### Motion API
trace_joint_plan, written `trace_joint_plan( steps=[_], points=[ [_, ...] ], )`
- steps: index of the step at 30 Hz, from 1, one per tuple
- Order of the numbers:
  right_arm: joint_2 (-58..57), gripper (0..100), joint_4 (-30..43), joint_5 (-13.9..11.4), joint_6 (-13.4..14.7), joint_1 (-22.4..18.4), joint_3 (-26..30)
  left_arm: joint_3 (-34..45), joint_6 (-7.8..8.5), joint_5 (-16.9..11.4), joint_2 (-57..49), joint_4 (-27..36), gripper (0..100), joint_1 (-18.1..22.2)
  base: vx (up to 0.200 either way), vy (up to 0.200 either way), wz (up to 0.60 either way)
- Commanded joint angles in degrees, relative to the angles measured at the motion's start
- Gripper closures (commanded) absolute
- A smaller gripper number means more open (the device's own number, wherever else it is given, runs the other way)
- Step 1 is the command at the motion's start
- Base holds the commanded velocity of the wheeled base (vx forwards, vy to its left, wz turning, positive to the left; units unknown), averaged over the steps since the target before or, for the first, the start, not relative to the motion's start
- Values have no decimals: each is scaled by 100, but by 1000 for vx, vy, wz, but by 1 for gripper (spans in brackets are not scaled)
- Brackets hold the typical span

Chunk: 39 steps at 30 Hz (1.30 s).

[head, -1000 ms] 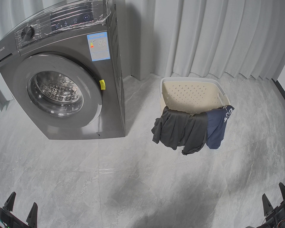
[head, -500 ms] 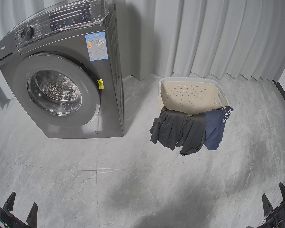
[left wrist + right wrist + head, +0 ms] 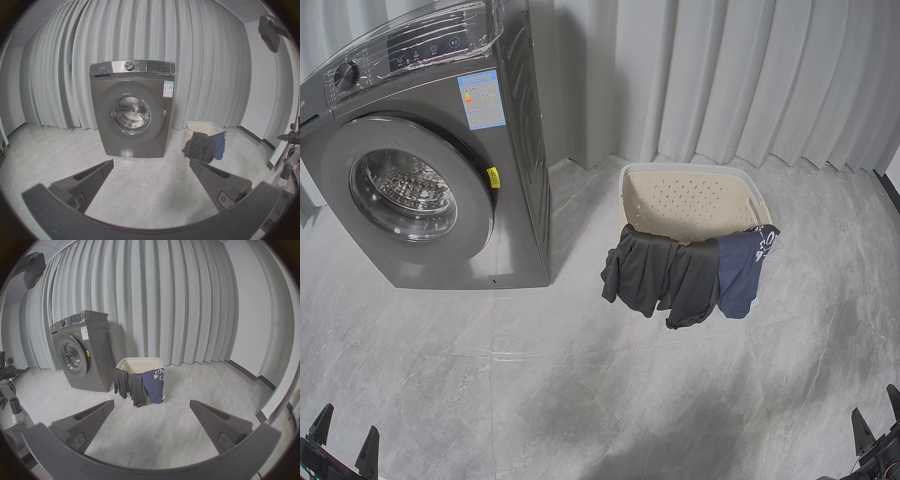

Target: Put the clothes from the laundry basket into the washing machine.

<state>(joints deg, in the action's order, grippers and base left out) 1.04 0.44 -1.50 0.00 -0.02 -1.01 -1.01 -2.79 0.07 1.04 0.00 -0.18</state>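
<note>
Tiled floor point(image 3: 581, 387): washing machine point(image 3: 512, 187) shut; clothes point(image 3: 656, 275) over laundry basket point(image 3: 687, 200); left end effector point(image 3: 150, 162), right end effector point(image 3: 151, 402) spread.

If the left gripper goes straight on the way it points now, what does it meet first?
Probably the closed door of the washing machine. The way from the left gripper to it looks free, though depth is unclear.

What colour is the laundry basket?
The laundry basket is cream, with little star-shaped holes in its walls. The head view shows it best.
</note>
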Motion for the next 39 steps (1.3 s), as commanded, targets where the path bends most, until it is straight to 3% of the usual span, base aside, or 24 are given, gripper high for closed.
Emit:
trace_joint_plan(
  steps=[1, 4, 16, 25, 34, 39],
  points=[
    [-42, 0, 0, 1, 0, 2, 101, 101, -2, 10, -95, 0, 0, 1, 0, 0, 600],
    [-42, 0, 0, -8, 0, 2, 101, 101, -2, 1, -95, 0, 0, 1, 0, 0, 600],
    [-42, 0, 0, -8, 0, 2, 92, 101, -2, 10, -95, 0, 0, 1, 0, -200, 0],
    [-42, 0, 0, -8, -9, 11, 92, 101, -2, 28, -95, 0, 0, 1, 0, 0, 0],
    [-42, 0, 0, -8, 9, 2, 101, 101, -2, 19, -95, 0, 0, 1, 0, 0, -400],
    [-42, 0, 0, -8, 0, 2, 101, 101, -2, 19, -95, 0, 0, 1, 200, 0, 0]
  ],
)
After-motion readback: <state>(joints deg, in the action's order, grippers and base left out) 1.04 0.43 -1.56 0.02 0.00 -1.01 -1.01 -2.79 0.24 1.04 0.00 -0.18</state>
